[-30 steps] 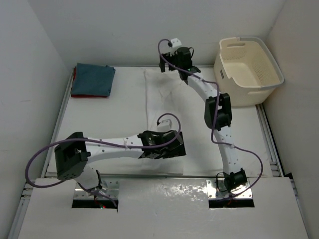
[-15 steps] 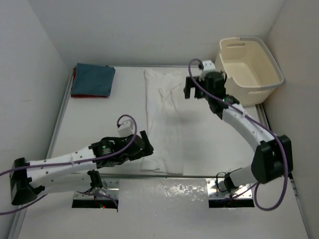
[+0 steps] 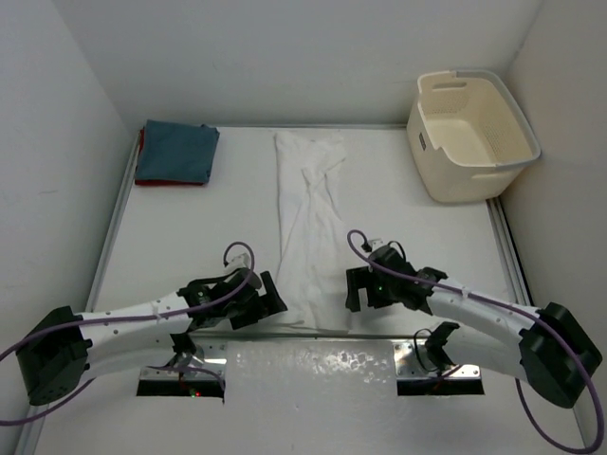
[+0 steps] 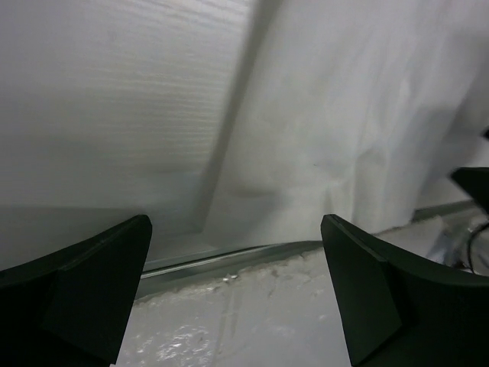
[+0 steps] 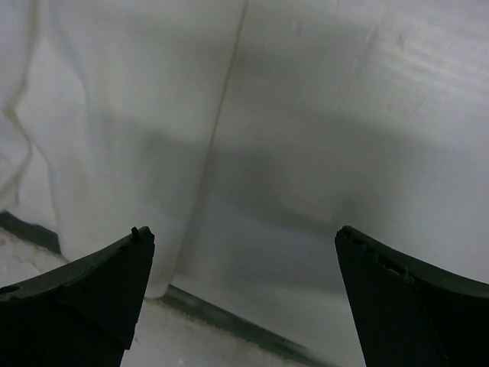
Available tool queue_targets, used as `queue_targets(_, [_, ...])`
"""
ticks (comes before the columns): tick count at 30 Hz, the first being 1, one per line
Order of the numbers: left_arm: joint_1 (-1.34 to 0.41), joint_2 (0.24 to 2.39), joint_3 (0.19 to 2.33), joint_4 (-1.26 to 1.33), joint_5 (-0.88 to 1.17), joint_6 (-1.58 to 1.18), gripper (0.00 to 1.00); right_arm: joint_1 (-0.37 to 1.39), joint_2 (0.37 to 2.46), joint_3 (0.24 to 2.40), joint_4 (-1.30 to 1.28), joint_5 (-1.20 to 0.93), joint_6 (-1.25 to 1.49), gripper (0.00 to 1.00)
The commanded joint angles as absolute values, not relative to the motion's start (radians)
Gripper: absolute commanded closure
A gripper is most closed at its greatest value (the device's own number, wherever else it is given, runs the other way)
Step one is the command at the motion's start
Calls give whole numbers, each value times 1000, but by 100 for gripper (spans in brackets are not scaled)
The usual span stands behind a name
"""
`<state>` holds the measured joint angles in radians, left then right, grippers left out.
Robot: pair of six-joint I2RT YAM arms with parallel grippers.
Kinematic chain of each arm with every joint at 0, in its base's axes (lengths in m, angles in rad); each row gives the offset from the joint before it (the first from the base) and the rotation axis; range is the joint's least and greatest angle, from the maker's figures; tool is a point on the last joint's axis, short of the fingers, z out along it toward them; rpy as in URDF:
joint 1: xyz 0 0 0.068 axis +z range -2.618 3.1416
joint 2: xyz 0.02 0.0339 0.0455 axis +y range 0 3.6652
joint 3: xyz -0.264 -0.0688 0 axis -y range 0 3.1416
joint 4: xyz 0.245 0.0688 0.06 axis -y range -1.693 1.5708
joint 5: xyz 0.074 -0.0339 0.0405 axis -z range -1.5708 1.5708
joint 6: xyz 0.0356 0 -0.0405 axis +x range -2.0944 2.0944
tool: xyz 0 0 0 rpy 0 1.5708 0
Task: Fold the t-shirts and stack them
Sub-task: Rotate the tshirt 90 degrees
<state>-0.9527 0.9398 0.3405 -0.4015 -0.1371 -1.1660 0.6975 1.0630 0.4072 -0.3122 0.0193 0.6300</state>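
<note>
Only overhead — blue-grey t-shirt (image 3: 178,150) and basket (image 3: 467,178) show.

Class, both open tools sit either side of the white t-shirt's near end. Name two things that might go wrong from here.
1. The white t-shirt lies in a long folded strip; a tool may pinch only the top layer, so the fold opens.
2. The left tool is at the cloth's edge and the right tool is at the opposite edge; an uneven pick-up could skew the fold.
</note>
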Motion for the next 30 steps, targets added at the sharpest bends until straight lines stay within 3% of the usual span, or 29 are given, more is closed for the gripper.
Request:
queue_targets(1, [-945, 963, 289, -229, -38, -1180, 7, 761, 1043, 365, -276, -23, 800, 1])
queue_targets(7, [-945, 927, 215, -178, -38, -1236, 18, 816, 1052, 313, -193, -89, 891, 1])
queue_targets(10, [-946, 907, 206, -195, -38, -1238, 36, 824, 1046, 258, -137, -133, 952, 1])
queue_targets(16, [-946, 897, 161, -172, -12, -1241, 51, 838, 999, 174, -35, -153, 1064, 4])
queue_targets(24, [-946, 930, 146, -156, -15, -1236, 67, 877, 1023, 147, -17, -181, 1126, 15])
queue_targets(30, [-946, 934, 126, -101, -11, -1232, 77, 884, 1031, 124, -11, -181, 1157, 33])
